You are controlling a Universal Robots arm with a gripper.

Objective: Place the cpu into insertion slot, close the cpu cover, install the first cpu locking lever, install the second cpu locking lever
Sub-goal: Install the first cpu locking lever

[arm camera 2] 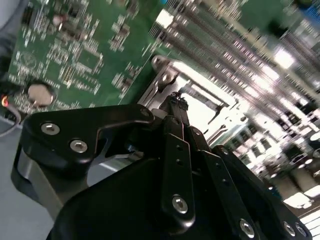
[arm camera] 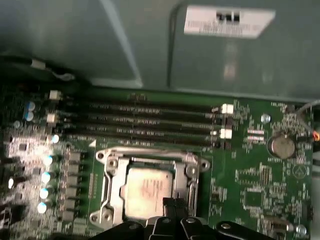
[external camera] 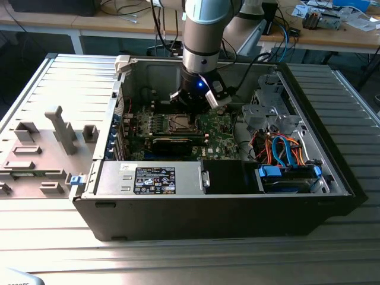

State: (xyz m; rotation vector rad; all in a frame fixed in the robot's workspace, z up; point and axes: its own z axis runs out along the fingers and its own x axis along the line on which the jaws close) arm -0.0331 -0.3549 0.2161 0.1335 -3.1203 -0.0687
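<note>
The cpu (arm camera: 147, 192) sits in the insertion slot (arm camera: 112, 195), lower centre of the first wrist view, the cpu cover (arm camera: 150, 156) closed over it. The gripper (arm camera: 172, 204), fingers pinched together and holding nothing, hovers at the socket's edge (lever stage, seemingly), calling for a precise hook onto a locking lever.

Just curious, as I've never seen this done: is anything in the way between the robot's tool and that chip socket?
Nothing visible. In the first wrist view the tool sits right at the edge of the insertion slot, where the cpu already lies under the cpu cover.

Lab: cluttered workbenches (external camera: 332, 32); slatted table (external camera: 178, 261)
</note>
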